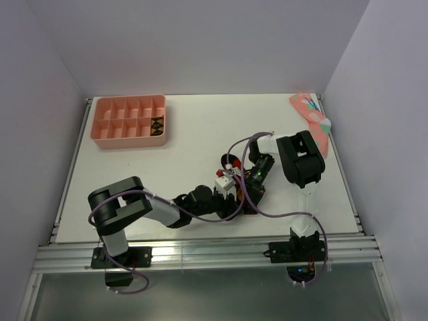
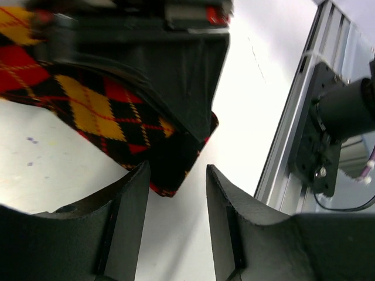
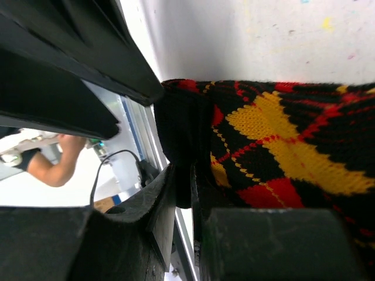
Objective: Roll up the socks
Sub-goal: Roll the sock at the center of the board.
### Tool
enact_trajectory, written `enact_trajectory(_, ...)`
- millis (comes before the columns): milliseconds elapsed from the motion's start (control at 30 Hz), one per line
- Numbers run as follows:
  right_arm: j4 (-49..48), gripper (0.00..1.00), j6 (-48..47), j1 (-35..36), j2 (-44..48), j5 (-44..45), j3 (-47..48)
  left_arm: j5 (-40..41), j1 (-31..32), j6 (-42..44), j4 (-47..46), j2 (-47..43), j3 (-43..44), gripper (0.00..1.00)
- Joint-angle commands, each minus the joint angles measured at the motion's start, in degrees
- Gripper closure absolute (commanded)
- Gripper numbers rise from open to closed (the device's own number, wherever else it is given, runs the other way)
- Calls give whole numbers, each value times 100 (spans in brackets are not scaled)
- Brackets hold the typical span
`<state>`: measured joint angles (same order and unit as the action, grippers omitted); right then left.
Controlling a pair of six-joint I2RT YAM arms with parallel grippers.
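Clamping the sock [image 3: 281,146], apparently, is right end effector [image 3: 183,182]; left end effector [image 2: 177,173] gapes.

The dark argyle sock [image 3: 281,146], red and yellow diamonds, lies flat. My right gripper [image 3: 183,181] pinches its dark edge, and its corner sits at my left gripper's [image 2: 176,175] parted tips. The tan-diamond sock [image 1: 157,125] sits far ahead of both.

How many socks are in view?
3: an argyle sock at front centre, a pink sock at the far right corner, and seemingly a rolled dark sock in the pink tray. More could be hidden.
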<state>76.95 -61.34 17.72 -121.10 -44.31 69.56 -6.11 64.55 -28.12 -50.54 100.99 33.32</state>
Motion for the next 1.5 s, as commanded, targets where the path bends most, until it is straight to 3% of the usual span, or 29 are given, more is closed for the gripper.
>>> enact_trajectory(0,144,80,-36,-58,-186,-51,242,-268,127,280,-649,184,166,51)
enact_trajectory(400,426,80,-62,-84,-441,-95,409,-127,303,1018,-676,606,491,51)
enact_trajectory(900,532,80,-80,-145,-564,-139,480,-259,312,1160,-624,905,570,58)
enact_trajectory(1200,216,80,192,-172,-388,-130,392,-356,312,861,737,1221,1299,85)
enact_trajectory(1300,58,80,306,-181,-248,-86,304,-470,312,694,1229,1327,1519,99)
enact_trajectory(1467,-635,69,667,-224,261,115,-12,-400,303,448,2293,1353,1870,100)
